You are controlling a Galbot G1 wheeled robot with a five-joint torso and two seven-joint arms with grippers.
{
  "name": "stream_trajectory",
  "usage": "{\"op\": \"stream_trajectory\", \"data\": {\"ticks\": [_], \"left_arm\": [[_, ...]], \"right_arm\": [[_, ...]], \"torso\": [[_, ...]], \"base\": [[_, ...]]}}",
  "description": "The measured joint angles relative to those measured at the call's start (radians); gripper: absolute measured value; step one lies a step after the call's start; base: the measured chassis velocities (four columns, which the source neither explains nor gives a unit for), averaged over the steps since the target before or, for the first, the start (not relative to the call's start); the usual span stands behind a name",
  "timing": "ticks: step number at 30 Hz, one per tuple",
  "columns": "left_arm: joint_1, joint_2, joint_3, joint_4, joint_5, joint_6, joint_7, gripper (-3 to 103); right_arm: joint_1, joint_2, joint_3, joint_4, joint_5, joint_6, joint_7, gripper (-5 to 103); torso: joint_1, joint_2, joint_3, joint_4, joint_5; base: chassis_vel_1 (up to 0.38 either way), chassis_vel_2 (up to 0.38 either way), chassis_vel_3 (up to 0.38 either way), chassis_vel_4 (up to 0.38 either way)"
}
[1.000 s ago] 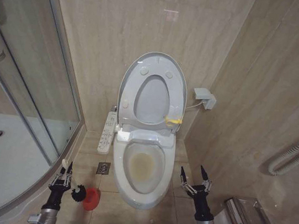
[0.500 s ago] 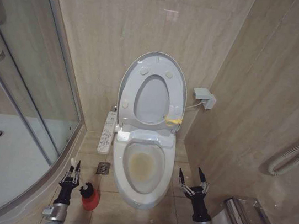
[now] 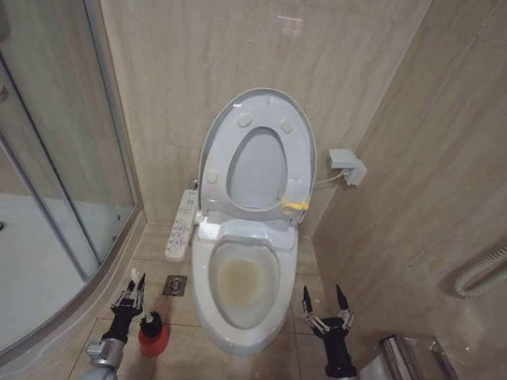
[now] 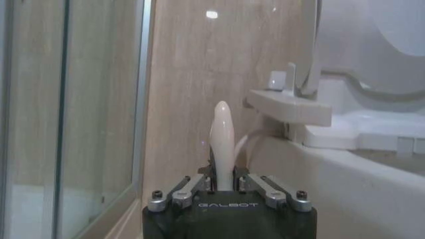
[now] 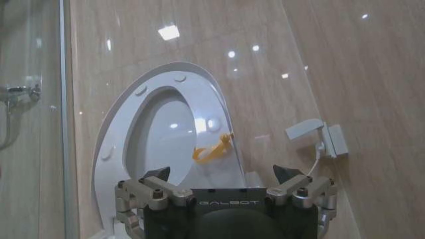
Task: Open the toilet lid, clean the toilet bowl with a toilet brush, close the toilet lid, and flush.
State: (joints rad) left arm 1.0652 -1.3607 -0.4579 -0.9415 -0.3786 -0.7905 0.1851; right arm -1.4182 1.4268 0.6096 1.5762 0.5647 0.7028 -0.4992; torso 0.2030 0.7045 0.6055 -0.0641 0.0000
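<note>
Room: beige tiled bathroom corner, with the toilet bowl (image 3: 242,285) against the back wall at 12 o'clock from me.
Brush: the toilet brush (image 4: 222,144) stands upright in my left gripper (image 3: 131,298) at about 10 o'clock with its bristles at the mouth of the red cup, its white handle tip poking up past my fingers.
Left fingers: closed tight on the brush handle, high on the stick.
Holder: the red cup (image 3: 150,338) sits just beside my left wrist, near the bowl's foot.
Lid: the toilet lid (image 3: 260,158) is already up, leaning on the wall.
Bowl: brownish stain in the basin, not yet scrubbed.
Right fingers: my right gripper (image 3: 328,314) waits at 2 o'clock, spread wide, holding nothing.
Risk: my hold is on a thin, smooth stick, so I judge it may twist or slip when the bristles press the ceramic.
Risk: swinging toward the bowl could knock the red cup over.
Risk: the control panel (image 3: 183,224) juts out on my path.
</note>
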Motion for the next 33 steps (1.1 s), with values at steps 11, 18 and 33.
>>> {"op": "stream_trajectory", "data": {"ticks": [11,18,33], "left_arm": [[-0.019,-0.023,-0.008,0.045,0.019,-0.004,0.012,19],[-0.016,-0.023,-0.015,0.056,0.057,-0.003,-0.012,19],[0.056,-0.003,-0.008,-0.006,0.061,0.019,-0.039,60]], "right_arm": [[-0.01,0.001,0.0,0.009,0.008,0.003,-0.002,100],[-0.016,0.0,0.004,0.019,0.013,0.005,-0.004,100],[-0.015,0.011,0.004,0.023,0.009,0.004,-0.005,100]], "torso": [[0.0,0.0,0.0,0.0,0.0],[0.0,0.0,0.0,0.0,-0.0001],[0.0,0.0,0.0,0.0,-0.0001]], "base": [[0.0,0.0,0.0,0.0],[0.0,0.0,0.0,0.0],[0.0,0.0,0.0,0.0]]}}
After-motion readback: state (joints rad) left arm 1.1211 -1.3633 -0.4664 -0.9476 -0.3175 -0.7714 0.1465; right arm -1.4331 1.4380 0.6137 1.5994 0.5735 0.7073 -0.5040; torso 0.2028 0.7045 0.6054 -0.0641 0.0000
